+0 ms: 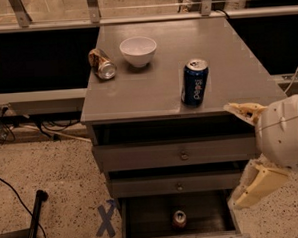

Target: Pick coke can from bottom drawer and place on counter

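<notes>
The coke can (pixel 179 219) stands upright inside the open bottom drawer (pixel 144 219), near the middle of its dark interior, silver top facing up. The counter (pixel 147 88) is the grey top of the cabinet. My gripper (pixel 231 155) is at the right side of the cabinet, in front of the two upper drawers, above and to the right of the coke can. Its two cream fingers (pixel 257 185) are spread wide apart and hold nothing.
On the counter stand a blue Pepsi can (pixel 194 82) near the front right and a white bowl (pixel 138 50) at the back, with a dented brownish can (pixel 102 63) lying beside it. The two upper drawers (pixel 181 153) are slightly ajar. A dark pole (pixel 34 217) lies on the floor at left.
</notes>
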Robot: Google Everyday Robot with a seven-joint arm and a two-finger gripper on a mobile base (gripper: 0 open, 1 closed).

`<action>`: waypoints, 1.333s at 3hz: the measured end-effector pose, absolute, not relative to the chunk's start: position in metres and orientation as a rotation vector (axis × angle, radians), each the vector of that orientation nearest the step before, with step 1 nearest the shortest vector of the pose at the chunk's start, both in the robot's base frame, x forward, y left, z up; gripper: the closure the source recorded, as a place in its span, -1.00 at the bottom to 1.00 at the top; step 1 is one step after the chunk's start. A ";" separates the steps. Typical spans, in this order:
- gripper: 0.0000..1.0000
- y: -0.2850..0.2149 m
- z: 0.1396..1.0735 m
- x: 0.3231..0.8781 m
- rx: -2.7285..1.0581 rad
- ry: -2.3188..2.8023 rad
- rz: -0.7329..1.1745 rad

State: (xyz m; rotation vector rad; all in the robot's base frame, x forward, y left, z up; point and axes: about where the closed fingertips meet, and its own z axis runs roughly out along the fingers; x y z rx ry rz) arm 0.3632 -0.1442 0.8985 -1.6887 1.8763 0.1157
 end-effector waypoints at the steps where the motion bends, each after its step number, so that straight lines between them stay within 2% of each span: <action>1: -1.00 -0.159 0.869 0.369 -1.583 1.815 0.187; 2: -1.00 -0.183 0.803 0.373 -1.342 1.787 0.316; 4: -1.00 -0.202 0.788 0.371 -1.223 1.754 0.368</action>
